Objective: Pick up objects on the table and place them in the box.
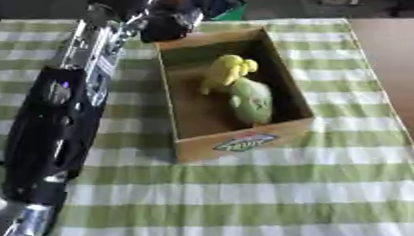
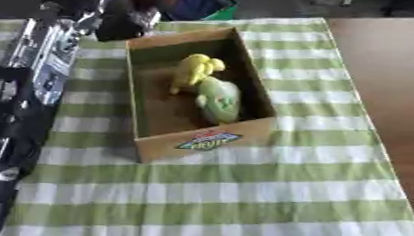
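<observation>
A table is seen from above, covered with a green and white checked cloth [image 1: 269, 193]. The near part of the cloth lies bare of objects. Along the view's left side, a black and silver robot arm [image 1: 57, 118] is stretched from the near left corner up toward the far edge.

In the middle of the cloth an open cardboard box [image 1: 244, 141] is set, slightly askew, with a colourful label on its near wall. Two items are seen inside it, toward the right wall. A pale green rounded object [image 1: 252, 101] lies nearer, and a yellow object [image 1: 227, 71] lies just beyond it, the two touching or nearly so. Their exact kind cannot be made out.

At the far left corner of the box, the left hand [image 1: 169, 24] is found at the end of the arm, dark and blurred, close to the box rim. Whether its fingers are spread, pressed together or pinching anything cannot be told.

To the right of the cloth, a bare brown tabletop [image 1: 405, 73] is shown. Beyond the far edge, a blue and green shape [image 2: 202, 4] is partly seen.
</observation>
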`<action>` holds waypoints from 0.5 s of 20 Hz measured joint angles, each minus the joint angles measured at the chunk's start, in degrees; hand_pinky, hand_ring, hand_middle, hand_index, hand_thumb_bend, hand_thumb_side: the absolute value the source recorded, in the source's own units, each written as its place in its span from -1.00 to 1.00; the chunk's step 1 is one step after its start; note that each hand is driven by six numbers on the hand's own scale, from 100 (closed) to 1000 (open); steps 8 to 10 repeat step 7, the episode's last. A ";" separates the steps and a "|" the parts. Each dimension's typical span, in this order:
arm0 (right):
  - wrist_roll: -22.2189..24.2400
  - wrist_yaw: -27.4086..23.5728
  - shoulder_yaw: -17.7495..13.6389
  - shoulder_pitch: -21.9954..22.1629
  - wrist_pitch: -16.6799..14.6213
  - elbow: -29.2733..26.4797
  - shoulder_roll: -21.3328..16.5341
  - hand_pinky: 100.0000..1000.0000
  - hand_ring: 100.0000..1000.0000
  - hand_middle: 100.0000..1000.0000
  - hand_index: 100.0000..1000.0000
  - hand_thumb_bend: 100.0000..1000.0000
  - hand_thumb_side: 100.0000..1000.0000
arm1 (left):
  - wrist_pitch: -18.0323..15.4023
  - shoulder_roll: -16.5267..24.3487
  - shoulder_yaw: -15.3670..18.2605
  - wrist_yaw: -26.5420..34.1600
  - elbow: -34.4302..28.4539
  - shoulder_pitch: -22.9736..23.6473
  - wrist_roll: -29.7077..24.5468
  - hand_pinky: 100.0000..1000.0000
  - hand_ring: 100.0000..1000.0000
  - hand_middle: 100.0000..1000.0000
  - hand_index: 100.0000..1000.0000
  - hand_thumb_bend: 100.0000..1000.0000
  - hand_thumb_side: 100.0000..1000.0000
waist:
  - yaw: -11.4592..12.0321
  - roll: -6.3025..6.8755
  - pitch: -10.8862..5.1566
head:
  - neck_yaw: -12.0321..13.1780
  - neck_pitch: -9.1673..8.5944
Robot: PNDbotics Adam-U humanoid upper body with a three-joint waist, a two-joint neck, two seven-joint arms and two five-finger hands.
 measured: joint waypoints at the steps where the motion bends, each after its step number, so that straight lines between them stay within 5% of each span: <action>1: -0.08 0.01 -0.01 0.01 -0.05 0.00 0.00 0.47 0.24 -0.06 0.57 -1.00 0.66 | 0.88 0.15 0.40 0.82 -1.42 0.67 0.88 0.14 0.55 0.45 0.70 -1.00 0.90 | 0.15 -0.06 -0.04 | -0.31 0.02; 7: -0.67 0.09 -0.35 0.21 -0.24 0.00 -0.08 0.47 0.24 -0.06 0.57 -1.00 0.67 | 5.95 0.87 1.27 6.01 -9.80 4.94 5.92 0.07 0.44 0.37 0.64 -1.00 0.90 | 1.20 -0.32 -0.23 | -1.90 0.46; 10: -0.67 0.09 -0.35 0.21 -0.24 0.00 -0.08 0.47 0.24 -0.06 0.57 -1.00 0.67 | 5.95 0.87 1.27 6.01 -9.80 4.94 5.92 0.07 0.44 0.37 0.64 -1.00 0.90 | 1.20 -0.32 -0.23 | -1.90 0.46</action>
